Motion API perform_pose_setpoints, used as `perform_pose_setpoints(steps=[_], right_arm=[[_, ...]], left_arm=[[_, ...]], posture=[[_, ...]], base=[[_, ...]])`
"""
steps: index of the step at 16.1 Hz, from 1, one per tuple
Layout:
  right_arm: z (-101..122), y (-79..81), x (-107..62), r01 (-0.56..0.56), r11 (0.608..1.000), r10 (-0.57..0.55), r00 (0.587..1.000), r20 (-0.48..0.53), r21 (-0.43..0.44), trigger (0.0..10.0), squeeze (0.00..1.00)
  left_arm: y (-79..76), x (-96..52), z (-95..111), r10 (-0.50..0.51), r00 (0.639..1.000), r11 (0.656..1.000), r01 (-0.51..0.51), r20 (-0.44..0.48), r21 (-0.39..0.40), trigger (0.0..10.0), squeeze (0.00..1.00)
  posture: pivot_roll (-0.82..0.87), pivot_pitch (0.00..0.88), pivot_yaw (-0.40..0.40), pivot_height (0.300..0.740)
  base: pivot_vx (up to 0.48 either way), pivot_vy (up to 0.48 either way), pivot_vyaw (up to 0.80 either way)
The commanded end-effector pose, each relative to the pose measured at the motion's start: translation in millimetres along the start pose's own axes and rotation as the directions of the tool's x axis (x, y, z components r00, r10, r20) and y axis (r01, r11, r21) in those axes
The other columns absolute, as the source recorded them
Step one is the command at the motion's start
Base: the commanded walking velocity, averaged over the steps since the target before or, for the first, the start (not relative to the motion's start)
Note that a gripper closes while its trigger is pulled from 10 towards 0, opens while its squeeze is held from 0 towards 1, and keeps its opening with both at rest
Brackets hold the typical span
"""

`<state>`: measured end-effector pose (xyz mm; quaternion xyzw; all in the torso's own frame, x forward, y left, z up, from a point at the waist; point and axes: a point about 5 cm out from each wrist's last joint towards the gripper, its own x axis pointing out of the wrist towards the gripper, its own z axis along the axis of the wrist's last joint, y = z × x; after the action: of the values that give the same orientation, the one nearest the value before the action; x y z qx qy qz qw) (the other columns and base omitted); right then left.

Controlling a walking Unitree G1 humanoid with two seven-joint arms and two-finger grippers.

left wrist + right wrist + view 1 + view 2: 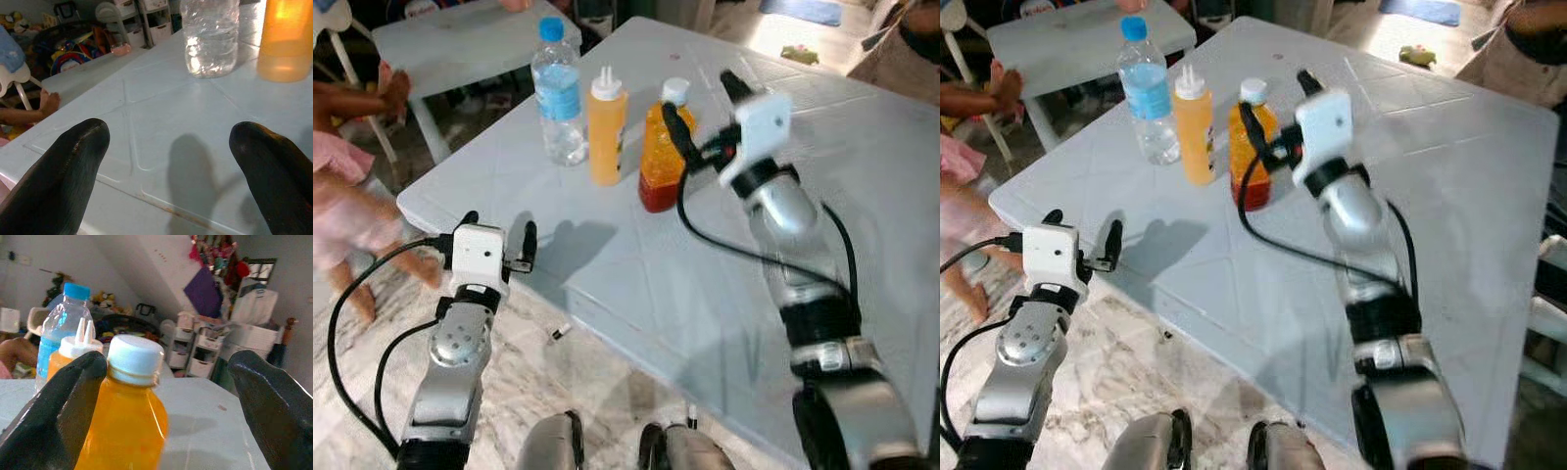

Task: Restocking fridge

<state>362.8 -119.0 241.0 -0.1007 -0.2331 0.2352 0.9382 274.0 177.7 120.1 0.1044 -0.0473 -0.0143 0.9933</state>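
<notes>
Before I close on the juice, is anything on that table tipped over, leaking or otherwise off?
Nothing stands out. The water bottle, squeeze bottle and juice bottle all stand upright and capped on the table, no spill visible. The right pincer is open at the juice bottle; the left pincer hovers open at the table's edge.

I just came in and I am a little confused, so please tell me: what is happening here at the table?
The robot stands at a pale table with three bottles in a row. Its right gripper, fingers open, is at the orange juice bottle but has not closed on it. The yellow squeeze bottle and water bottle stand untouched. The left gripper is open at the table's near edge, holding nothing.
</notes>
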Motion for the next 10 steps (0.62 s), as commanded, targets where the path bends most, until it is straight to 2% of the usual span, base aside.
perform_pose_setpoints(steps=[1, 2, 3, 4, 10], right_arm=[[2, -4.8, 3.2, -0.005, 1.0, 0.005, 1.0, 0.005, 0.007, 10.0, 0.0], [2, -3.6, 10.1, -0.029, 0.999, 0.029, 1.0, -0.003, 0.03, 7.9, 0.0], [2, -1.1, 13.4, -0.047, 0.998, 0.047, 0.999, -0.009, 0.047, 3.1, 0.0], [2, 7.2, 15.3, -0.085, 0.995, 0.086, 0.996, -0.012, 0.053, 0.0, 0.0], [1, 21.5, 15.8, -0.128, 0.984, 0.132, 0.991, -0.03, 0.12, 0.0, 0.0]], left_arm=[[4.4, -2.3, 0, 0.019, 1.0, 1.0, -0.019, -0.006, 0.014, 10.0, 0.0], [4.5, -2.6, 0, 0.022, 1.0, 1.0, -0.021, -0.008, 0.015, 10.0, 0.0], [4.2, -2.9, 0, 0.022, 1.0, 1.0, -0.022, -0.008, 0.016, 10.0, 0.0], [3.3, -3.1, 1, 0.02, 1.0, 1.0, -0.02, -0.008, 0.014, 10.0, 0.0], [0.9, -2.3, 1, 0.008, 1.0, 1.0, -0.008, -0.012, 0.01, 10.0, 0.0]], posture=[[0.11, 0.168, -0.01, 0.74], [0.11, 0.168, -0.011, 0.74], [0.11, 0.168, -0.012, 0.74], [0.11, 0.167, -0.013, 0.74], [0.1, 0.17, -0.01, 0.74]], base=[[0.0, 0.0, 0.0], [0.0, 0.0, 0.0], [0.0, 0.0, 0.0], [0.0, 0.0, 0.0], [0.0, 0.0, 0.0]])
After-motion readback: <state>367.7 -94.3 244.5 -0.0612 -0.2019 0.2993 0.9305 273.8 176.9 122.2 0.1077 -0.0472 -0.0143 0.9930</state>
